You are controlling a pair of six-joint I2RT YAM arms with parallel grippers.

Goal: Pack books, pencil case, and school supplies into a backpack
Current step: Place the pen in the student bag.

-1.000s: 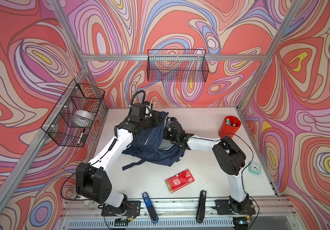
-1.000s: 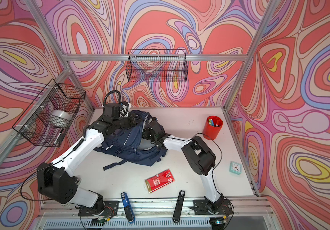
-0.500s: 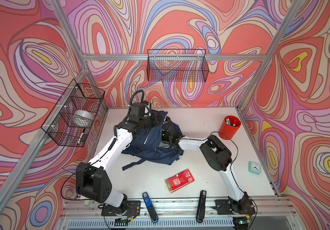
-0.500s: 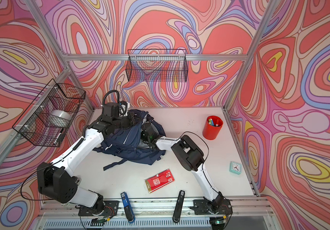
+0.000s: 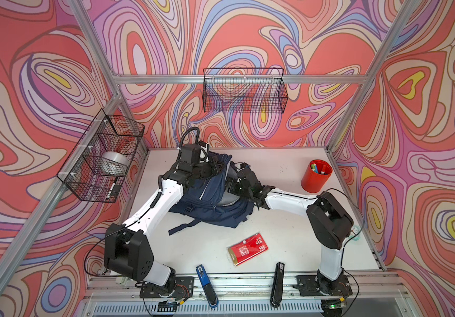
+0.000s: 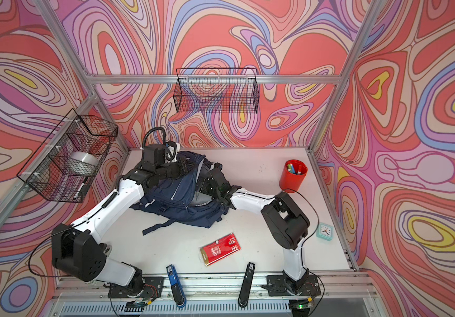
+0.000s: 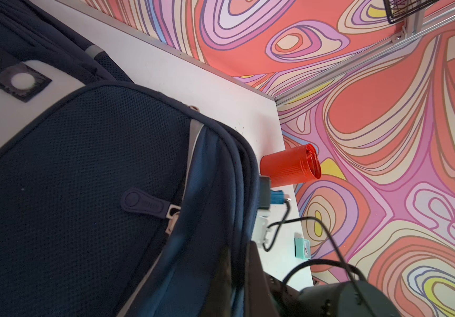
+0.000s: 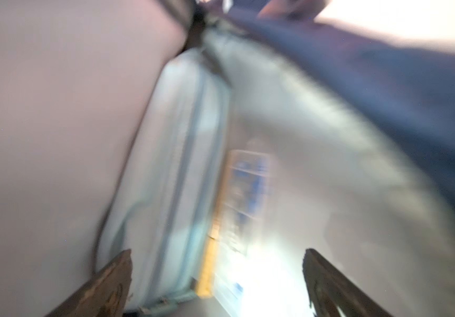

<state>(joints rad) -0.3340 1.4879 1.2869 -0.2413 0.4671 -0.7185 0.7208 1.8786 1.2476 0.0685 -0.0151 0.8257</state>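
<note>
The navy backpack lies at the back left of the table with its mouth held up. My left gripper is shut on the fabric edge of that opening. My right gripper reaches into the mouth, open, with nothing between its fingers. Inside, the light-blue pencil case lies beside a flat thing with blue print and a yellow edge, too blurred to tell whether it is a book. The red packet lies flat on the table in front.
A red cup of markers stands at the back right. A blue stapler and a black stapler lie at the front edge. A teal clock sits by the right wall. Wire baskets hang on the walls.
My right gripper has gone from shut to open inside the backpack. Its arm pushed deeper in, then drew back to the right. The left gripper has kept its hold.
</note>
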